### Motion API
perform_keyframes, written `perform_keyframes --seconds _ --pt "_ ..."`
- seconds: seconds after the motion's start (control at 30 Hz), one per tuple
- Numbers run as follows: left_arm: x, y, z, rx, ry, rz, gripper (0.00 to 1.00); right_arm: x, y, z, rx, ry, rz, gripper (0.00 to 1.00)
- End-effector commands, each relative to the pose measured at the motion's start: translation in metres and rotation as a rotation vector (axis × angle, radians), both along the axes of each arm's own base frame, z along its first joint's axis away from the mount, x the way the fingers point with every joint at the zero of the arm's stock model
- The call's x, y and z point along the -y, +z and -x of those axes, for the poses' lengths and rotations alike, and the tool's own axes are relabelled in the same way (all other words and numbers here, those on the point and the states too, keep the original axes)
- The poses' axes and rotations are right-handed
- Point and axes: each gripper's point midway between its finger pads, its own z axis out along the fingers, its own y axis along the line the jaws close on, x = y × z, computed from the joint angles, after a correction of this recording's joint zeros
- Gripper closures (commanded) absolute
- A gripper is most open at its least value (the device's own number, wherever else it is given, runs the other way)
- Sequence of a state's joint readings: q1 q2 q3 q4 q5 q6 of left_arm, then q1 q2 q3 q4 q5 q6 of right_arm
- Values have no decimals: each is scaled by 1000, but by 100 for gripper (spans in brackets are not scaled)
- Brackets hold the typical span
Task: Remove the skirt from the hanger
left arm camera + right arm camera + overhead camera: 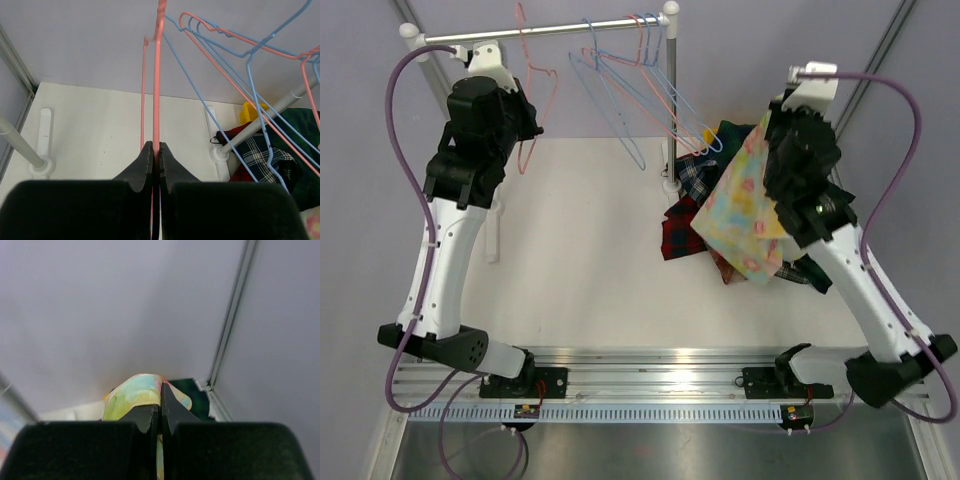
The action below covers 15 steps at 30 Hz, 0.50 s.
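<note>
A bare pink hanger (533, 80) hangs from the rail at the back left. My left gripper (524, 128) is shut on its lower wire. In the left wrist view the pink hanger (157, 75) runs straight up out of my left gripper (156, 146). The skirt (745, 205), pastel yellow, blue and pink, dangles at the right from my right gripper (772, 120), well apart from the hanger. In the right wrist view a fold of the skirt (132, 392) bulges over my right gripper (160, 390), pinched between the fingers.
A rail (550, 30) spans the back on white posts. Several blue and pink hangers (640, 90) hang near its right end. A pile of plaid clothes (682, 215) lies by the right post's base (670, 185), under the skirt. A white rack foot (493, 235) lies at the left.
</note>
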State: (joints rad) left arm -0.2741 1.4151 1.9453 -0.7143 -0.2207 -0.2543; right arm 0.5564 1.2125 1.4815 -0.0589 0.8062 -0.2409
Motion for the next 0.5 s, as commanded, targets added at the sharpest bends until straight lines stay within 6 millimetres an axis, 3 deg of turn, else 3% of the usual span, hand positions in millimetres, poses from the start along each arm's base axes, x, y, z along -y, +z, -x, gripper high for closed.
perform_keyframes --seconds 0.0,0.03,0.07,0.13,0.17,0.23,0.27,0.3,0.33,0.37,0.43,0.47 --pt "7 38 -17 127 -19 20 100 46 31 -63 65 -47 -55 100" --pt "9 40 -21 132 -25 19 100 60 52 -67 104 -74 -90 100" --pt "11 43 -24 139 -33 18 100 79 37 -94 77 -126 -114 100" --pt "15 47 -35 156 -43 16 100 85 35 -115 81 -135 -145 100" --pt "17 48 -38 158 -48 17 100 81 12 -139 35 -117 -138 100" --pt "20 47 -49 159 -49 20 100 74 -20 -158 -47 -98 -136 96" --pt "22 46 -53 157 -53 24 100 64 -50 -173 -108 -66 -181 84" --pt "24 45 -56 153 -57 32 100 59 -74 -177 -174 -50 -188 63" --pt "29 40 -62 145 -69 36 100 54 -112 -182 -249 -41 -210 11" --pt "32 37 -63 140 -77 44 100 53 -133 -182 -289 -48 -227 1" --pt "42 25 -67 120 -101 55 100 53 -182 -170 -375 -79 -289 1" --pt "44 23 -67 116 -107 57 100 47 -196 -166 -402 -52 -311 0"
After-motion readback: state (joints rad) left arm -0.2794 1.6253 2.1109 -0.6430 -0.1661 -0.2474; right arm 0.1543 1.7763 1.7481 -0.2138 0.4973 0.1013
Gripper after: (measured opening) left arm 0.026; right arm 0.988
